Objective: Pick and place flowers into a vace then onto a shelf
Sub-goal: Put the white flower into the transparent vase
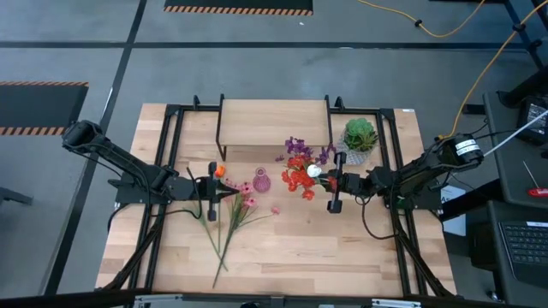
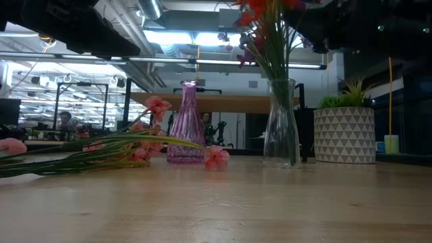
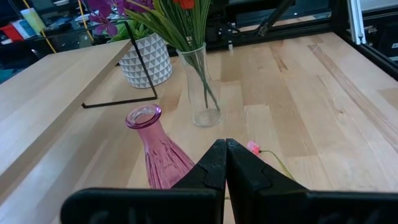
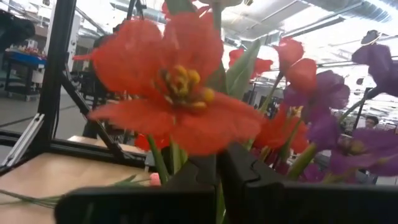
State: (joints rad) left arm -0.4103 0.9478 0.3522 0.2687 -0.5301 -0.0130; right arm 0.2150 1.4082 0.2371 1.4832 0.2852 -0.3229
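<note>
A clear glass vase [image 2: 280, 121] stands on the table and holds red and purple flowers [image 1: 298, 167]. My right gripper [image 1: 329, 181] is up among these blooms, shut on the stem of a white-budded flower [image 1: 314, 171]. A pink glass vase [image 1: 261, 181] stands to the left of the clear one. Pink-blossomed flowers [image 1: 235, 218] lie flat on the table in front of it. My left gripper [image 1: 231, 193] hangs shut above their bloom ends with nothing between its fingers. An orange tulip [image 1: 220, 170] shows beside that gripper. The shelf [image 1: 274, 120] stands behind the vases. My right gripper pinches a green stem [image 4: 217, 202] between its two fingers, below the bud. It comes in roughly level from the table's right side, and its fingers lie across the stem. The stem stands upright in the hold. The other blooms hide its lower end.
A spiky green plant in a white patterned pot [image 1: 360, 137] stands right of the clear vase, close behind my right arm. One loose pink blossom [image 1: 275, 209] lies in front of the pink vase. Bare tabletop [image 1: 325, 248] stretches toward the near edge.
</note>
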